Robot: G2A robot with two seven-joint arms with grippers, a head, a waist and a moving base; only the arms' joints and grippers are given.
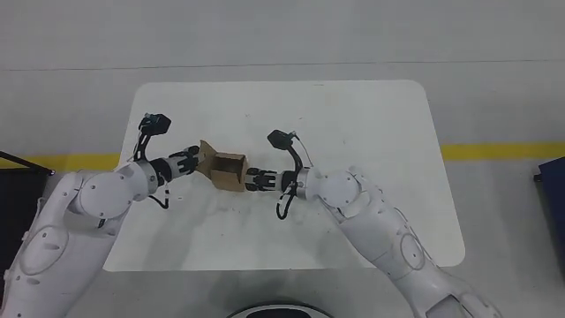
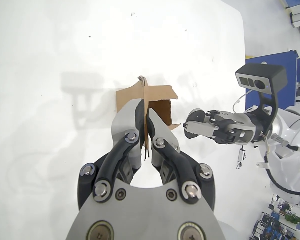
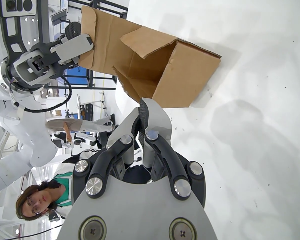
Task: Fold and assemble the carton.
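Note:
A small brown carton [image 1: 229, 170] stands on the white table [image 1: 353, 124], its mouth open upward. My left gripper [image 2: 144, 112] is shut on a flap of the carton [image 2: 143, 93] at its left end. In the right wrist view the carton [image 3: 187, 76] shows a hollow inside with loose flaps, and the left gripper [image 3: 86, 43] pinches the far flap. My right gripper [image 3: 143, 104] is shut with nothing in it, its tips right at the carton's open edge. In the top view the right gripper [image 1: 252, 179] sits just right of the carton.
The table's near edge [image 1: 265, 268] lies close below both arms. A yellow floor stripe [image 1: 503, 151] runs past the table's right side.

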